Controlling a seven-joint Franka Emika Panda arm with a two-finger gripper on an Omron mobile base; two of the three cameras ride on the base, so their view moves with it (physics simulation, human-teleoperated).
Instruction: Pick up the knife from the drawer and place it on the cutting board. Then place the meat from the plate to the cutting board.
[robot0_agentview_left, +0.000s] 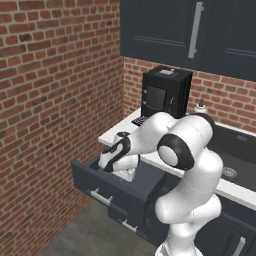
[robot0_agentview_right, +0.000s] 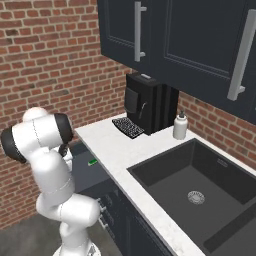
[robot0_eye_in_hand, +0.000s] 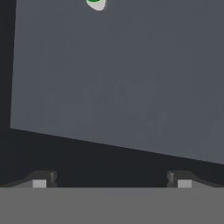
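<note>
The knife (robot0_eye_in_hand: 96, 4) lies on the floor of the open drawer (robot0_agentview_left: 92, 176), beyond your hand (robot0_eye_in_hand: 112, 180), which hangs wide and empty, so first step: carry it forward over the green handle before closing.

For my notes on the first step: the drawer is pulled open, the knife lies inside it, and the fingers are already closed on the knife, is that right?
Not quite: the fingers stand wide apart and hold nothing. The hand view shows the knife far off at its top edge. The drawer is indeed open, with the knife inside.
</note>
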